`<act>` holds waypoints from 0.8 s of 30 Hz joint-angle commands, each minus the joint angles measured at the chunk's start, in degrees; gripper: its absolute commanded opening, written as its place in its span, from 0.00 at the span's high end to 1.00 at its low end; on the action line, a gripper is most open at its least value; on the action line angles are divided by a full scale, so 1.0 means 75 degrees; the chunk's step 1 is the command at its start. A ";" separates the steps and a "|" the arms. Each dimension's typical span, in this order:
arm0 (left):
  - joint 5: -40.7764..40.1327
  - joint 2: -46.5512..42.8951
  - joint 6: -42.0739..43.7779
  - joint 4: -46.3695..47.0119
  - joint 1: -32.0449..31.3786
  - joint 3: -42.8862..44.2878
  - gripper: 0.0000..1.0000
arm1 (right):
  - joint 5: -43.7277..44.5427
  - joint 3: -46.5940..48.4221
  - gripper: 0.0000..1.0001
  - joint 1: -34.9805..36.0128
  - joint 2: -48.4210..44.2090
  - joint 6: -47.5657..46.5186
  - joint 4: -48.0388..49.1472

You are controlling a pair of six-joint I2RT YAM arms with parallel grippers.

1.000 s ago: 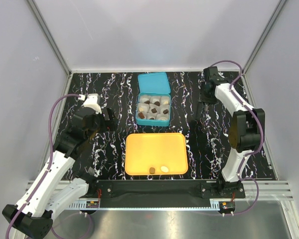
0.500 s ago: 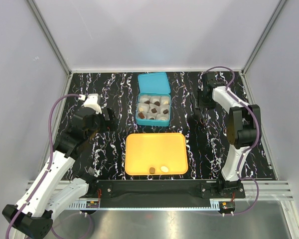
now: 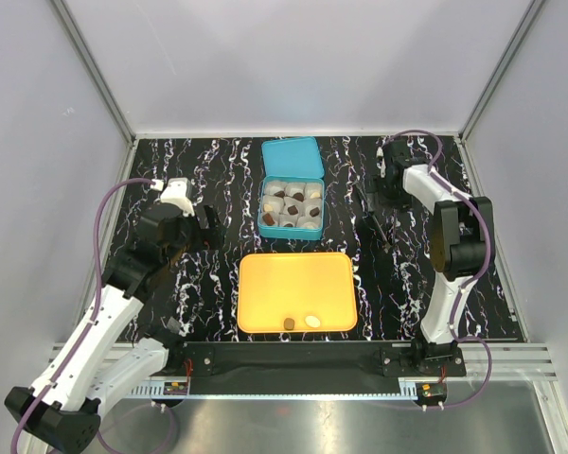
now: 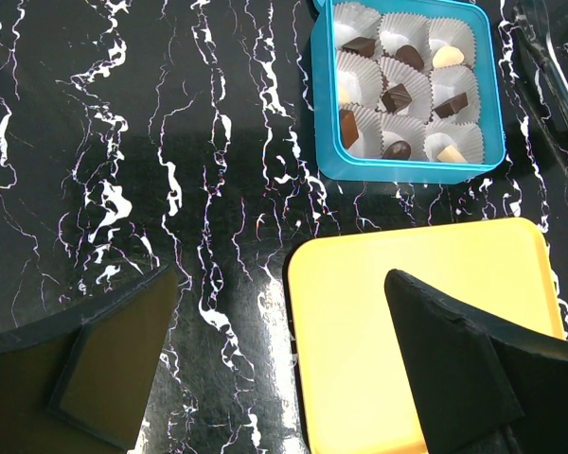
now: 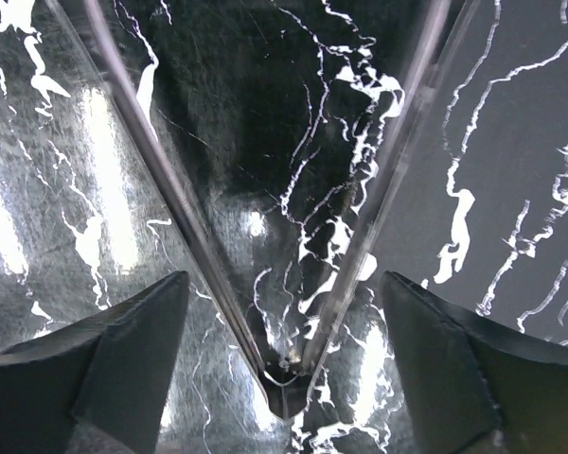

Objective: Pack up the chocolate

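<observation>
Two chocolates (image 3: 289, 323) left in the orange tray (image 3: 293, 284), and the right gripper (image 5: 284, 284), wide open, just let go of the clear tongs (image 5: 175, 189) upper right.

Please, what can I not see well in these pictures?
- Top view: the dark brown chocolate piece and the cream-white chocolate piece on the orange plastic tray are too small to tell their shape.
- Left wrist view: the left pincer and the bottom edge hide the tray's near part, where both pieces lie.
- Right wrist view: the top edge cuts off the tips of the clear plastic tongs lying between the open right pincer.
</observation>
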 commanded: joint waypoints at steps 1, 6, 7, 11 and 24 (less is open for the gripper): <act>0.0119 0.0007 0.0002 0.0375 0.0032 0.0181 0.01 | 0.0289 0.0581 0.09 -0.0052 -0.0135 -0.0216 -0.0404; 0.0061 0.0054 -0.0033 0.0375 0.0032 0.0145 0.01 | 0.0418 0.1177 0.00 -0.0052 -0.0475 -0.0017 -0.0991; 0.0072 0.0089 -0.0045 0.0375 0.0020 0.0157 0.01 | 0.0418 0.1307 0.00 -0.0040 -0.0627 0.0297 -0.1305; -0.0021 0.0241 -0.0069 0.0434 0.0032 0.0169 0.01 | 0.0022 0.1800 0.00 -0.0017 -0.1236 0.1060 -0.1987; -0.0711 0.2852 -0.0233 0.0247 0.0067 0.3117 0.01 | -0.2860 -0.0389 0.00 0.0428 -0.4705 0.2563 -0.0056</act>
